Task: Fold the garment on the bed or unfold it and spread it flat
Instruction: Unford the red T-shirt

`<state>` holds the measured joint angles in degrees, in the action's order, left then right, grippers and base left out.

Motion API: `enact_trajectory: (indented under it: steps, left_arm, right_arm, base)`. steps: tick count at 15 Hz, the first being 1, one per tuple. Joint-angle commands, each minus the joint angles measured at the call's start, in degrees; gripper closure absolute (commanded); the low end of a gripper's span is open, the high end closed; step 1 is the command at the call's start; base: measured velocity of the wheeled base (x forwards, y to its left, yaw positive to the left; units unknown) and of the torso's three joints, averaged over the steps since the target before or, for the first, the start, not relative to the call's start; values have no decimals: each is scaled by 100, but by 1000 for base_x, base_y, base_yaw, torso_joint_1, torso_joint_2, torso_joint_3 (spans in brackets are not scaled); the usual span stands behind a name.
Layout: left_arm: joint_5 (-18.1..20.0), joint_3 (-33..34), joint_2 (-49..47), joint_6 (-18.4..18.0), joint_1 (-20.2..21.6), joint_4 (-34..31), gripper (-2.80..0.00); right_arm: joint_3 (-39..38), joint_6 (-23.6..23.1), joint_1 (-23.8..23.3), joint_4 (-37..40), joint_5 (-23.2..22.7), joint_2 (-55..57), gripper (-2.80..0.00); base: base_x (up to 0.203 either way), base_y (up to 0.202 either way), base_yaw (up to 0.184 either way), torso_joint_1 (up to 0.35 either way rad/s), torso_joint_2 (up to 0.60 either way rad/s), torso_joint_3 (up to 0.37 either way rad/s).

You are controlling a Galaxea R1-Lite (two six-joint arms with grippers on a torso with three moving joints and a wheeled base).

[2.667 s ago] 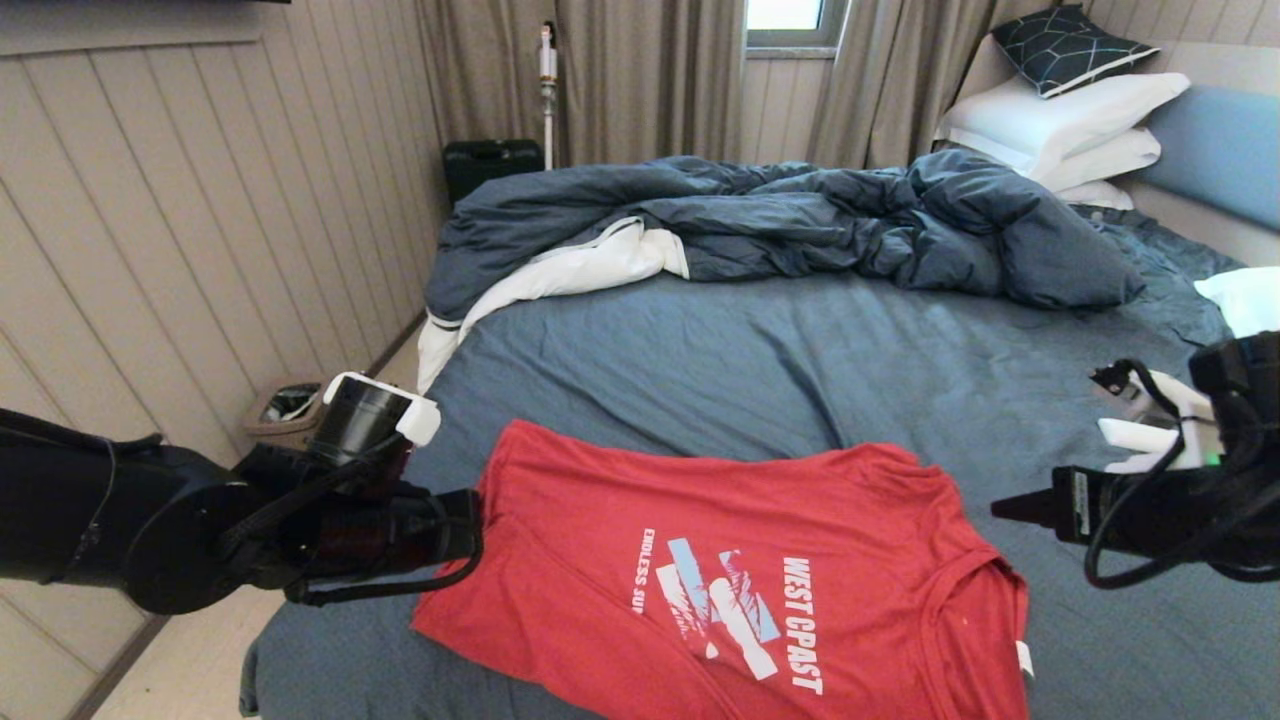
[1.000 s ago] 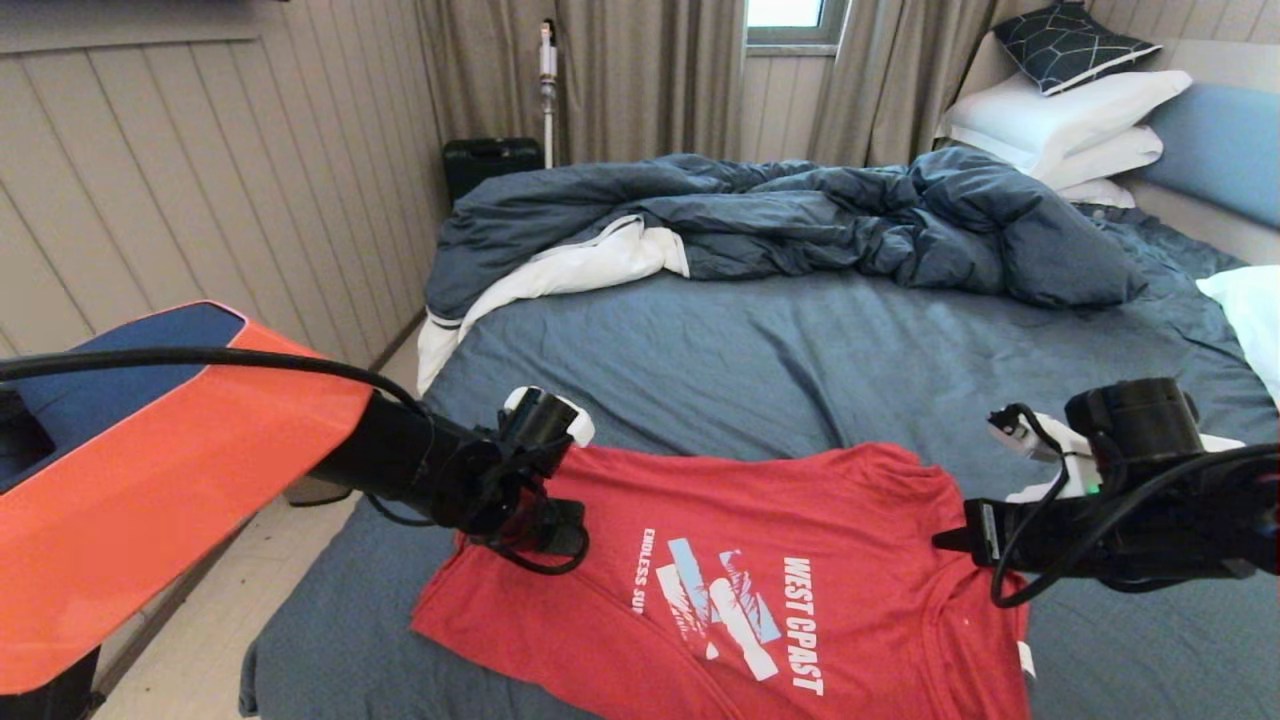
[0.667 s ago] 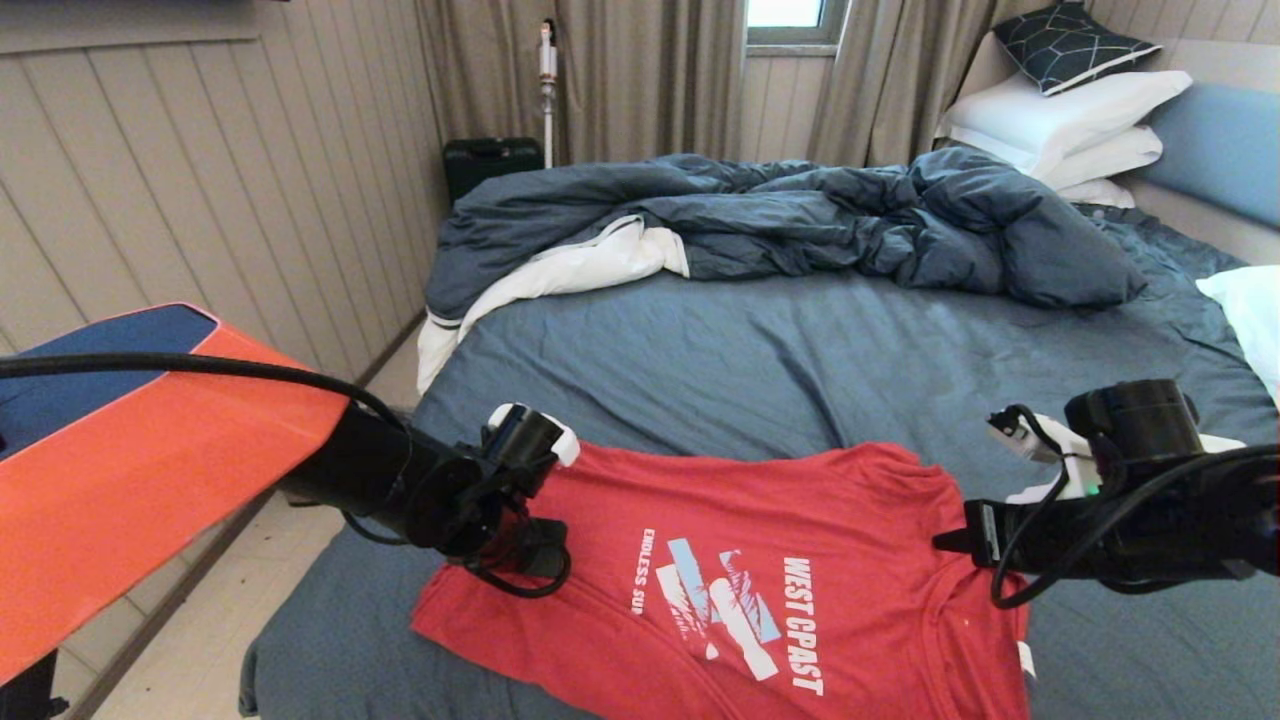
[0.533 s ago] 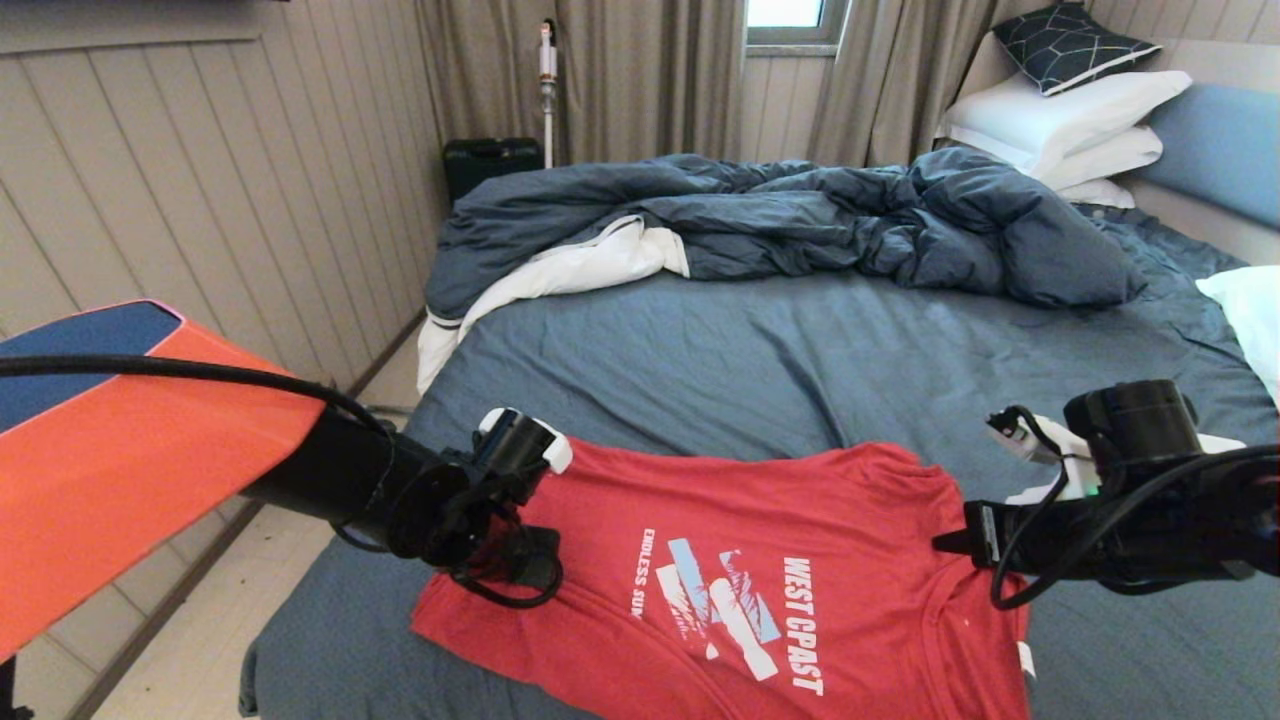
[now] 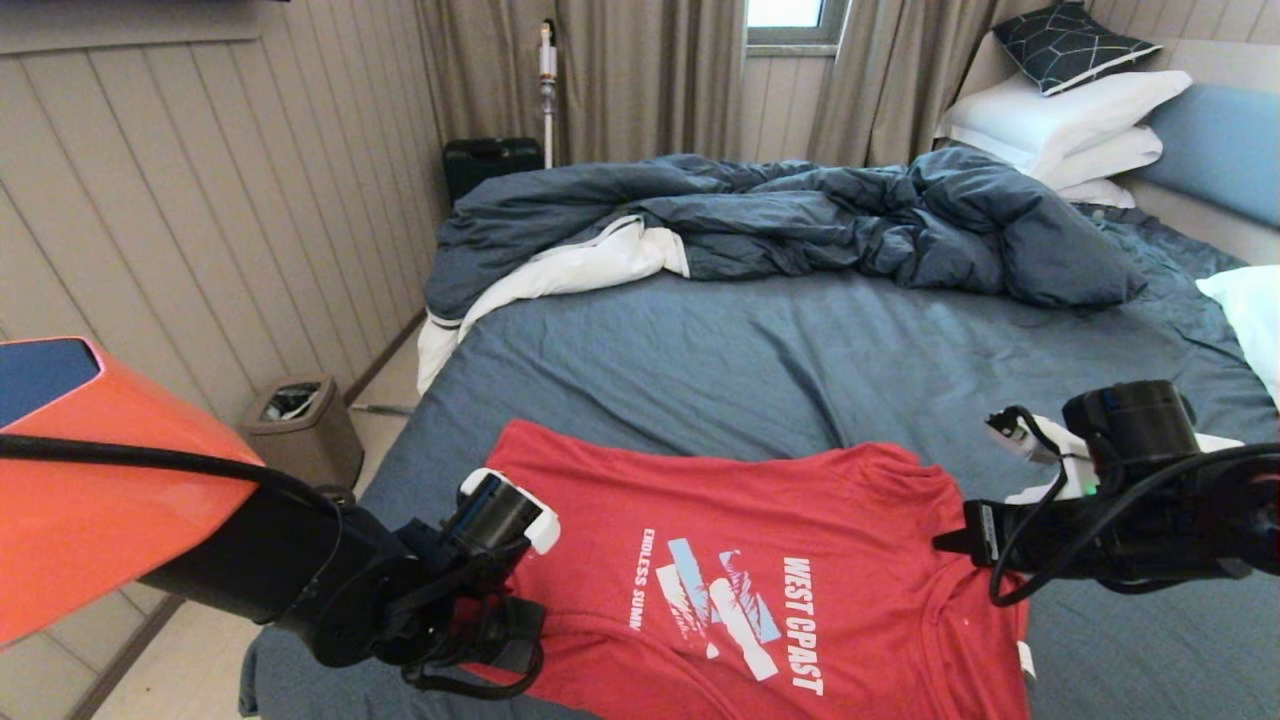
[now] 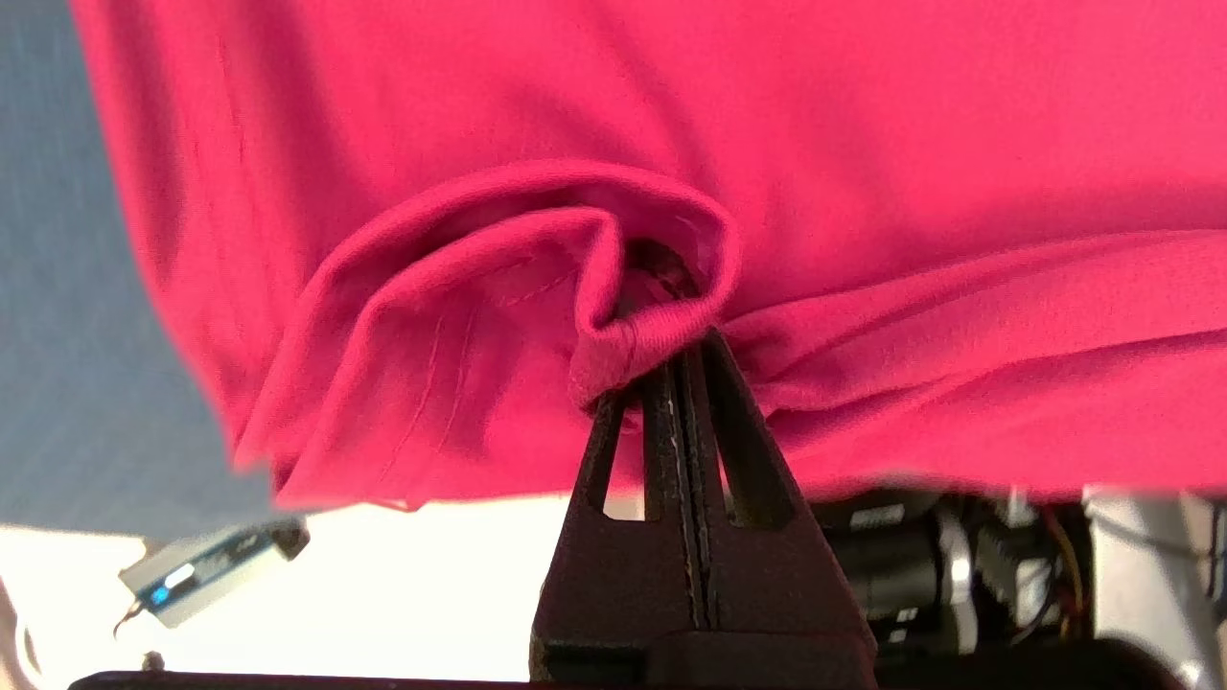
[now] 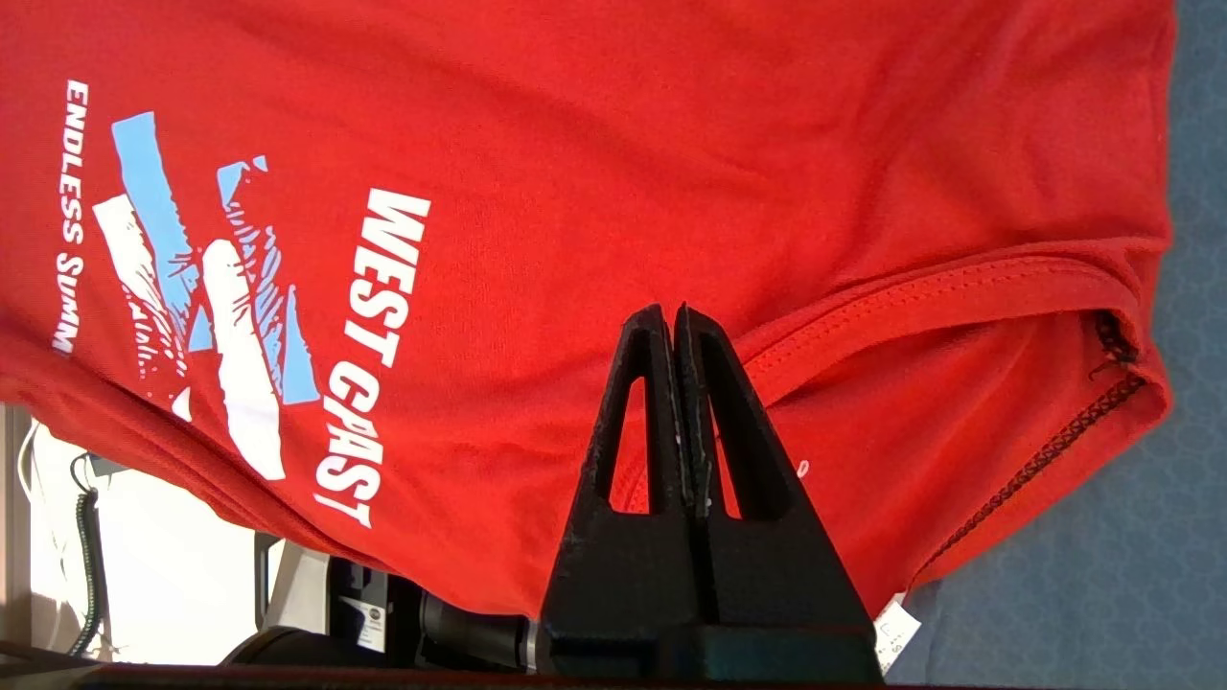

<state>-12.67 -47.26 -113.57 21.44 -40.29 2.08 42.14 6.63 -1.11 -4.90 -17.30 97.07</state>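
The garment (image 5: 800, 520), a red T-shirt with a white and light-blue print, lies print-up on the near part of the bed (image 5: 750, 360). My left gripper (image 5: 520, 640) is at the shirt's near left corner. In the left wrist view the left gripper (image 6: 671, 359) is shut, with a bunched fold of the red fabric (image 6: 863, 144) curled over its tips. My right gripper (image 5: 945, 543) hangs at the shirt's right side by the collar. Seen from its wrist, the right gripper (image 7: 674, 316) is shut with nothing in it, just above the shirt (image 7: 671, 144).
A rumpled dark blue duvet (image 5: 800, 220) lies across the far half of the bed. White pillows (image 5: 1060, 120) are stacked at the back right, another pillow (image 5: 1245, 310) at the right edge. A bin (image 5: 300, 425) stands on the floor left of the bed.
My left arm has drawn back and down toward the bed's near left corner, taking the shirt's left corner with it. More of the print's left word now shows. The right arm has moved down and a little sideways, and its gripper has closed.
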Motion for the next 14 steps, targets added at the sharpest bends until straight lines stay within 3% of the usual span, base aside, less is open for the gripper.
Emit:
enact_trajectory:
  steps: [1,9,11,14]
  left_arm:
    - [-8,246,222,24,-16,15,0]
    - [42,1363,1200,-11,-103,134,0]
    - [41,1237,1293,-53,-128,140,0]
    - [46,518,1171,-89,-30,135,0]
  right_arm:
    - [-4,5,-3,-11,-10,13,0]
    - [-22,5,-3,-2,-10,13,0]
    - [-31,5,5,-2,-2,13,0]
    - [-31,5,5,-2,-2,13,0]
  base:
    - [0,0,0,0,0,0]
    - [0,0,0,0,0,0]
    - [0,0,0,0,0,0]
    - [0,0,0,0,0,0]
